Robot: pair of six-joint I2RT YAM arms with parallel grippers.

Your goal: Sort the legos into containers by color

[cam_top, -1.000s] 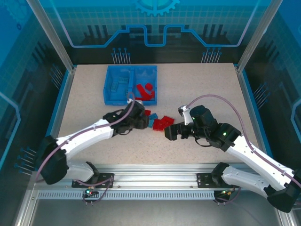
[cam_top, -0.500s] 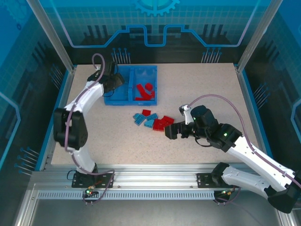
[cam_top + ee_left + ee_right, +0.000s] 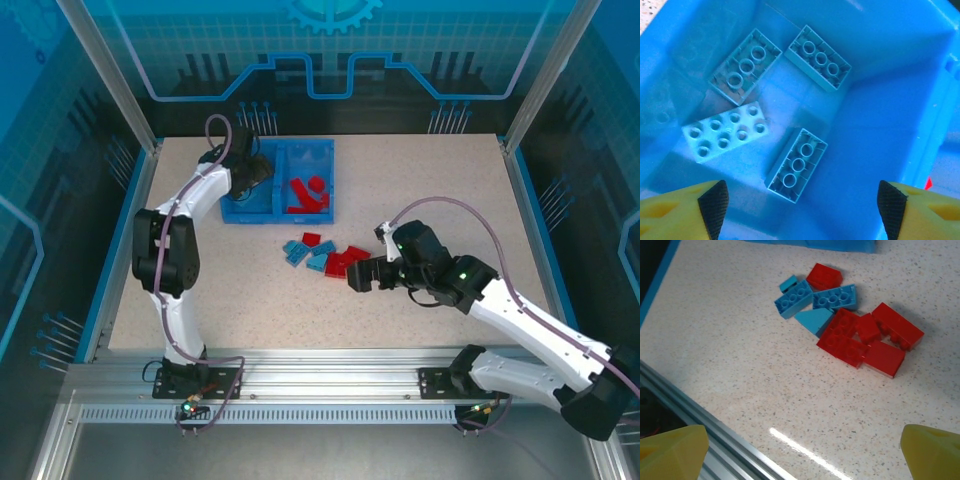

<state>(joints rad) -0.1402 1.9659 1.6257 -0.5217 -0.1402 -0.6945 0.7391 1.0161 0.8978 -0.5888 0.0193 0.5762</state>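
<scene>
The left gripper (image 3: 800, 212) hangs over the left compartment (image 3: 875, 125) of the bin (image 3: 262, 214). It is released, with its fingertips (image 3: 712, 202) spread wide and nothing between them. Four light-blue bricks (image 3: 725, 131) lie on the compartment floor below it. In the left wrist view, one at 9 o'clock lies studs up, and the ones at 11, 1 and 6 o'clock lie hollow side up.

In the top view the bin sits toward 11 o'clock on the bench (image 3: 200, 290). Its right compartment (image 3: 312, 160) holds red bricks (image 3: 308, 192).

A pile (image 3: 322, 252) of unsorted bricks lies near the middle of the bench, at about 5 o'clock from the bin and apart from it. In the right wrist view the loose blues (image 3: 794, 299), about four of them, cluster on the pile's 10 o'clock side. The loose reds (image 3: 844, 337), about five, spread toward 4 o'clock, and one more red lies at the pile's 12 o'clock edge. Several of these bricks touch one another.

The right gripper (image 3: 358, 280) is just beside the pile, at its 4 o'clock in the top view. Its jaws are spread wide and released, grasping nothing. In its own wrist view the pile lies ahead at 12 o'clock, with bare bench between.
</scene>
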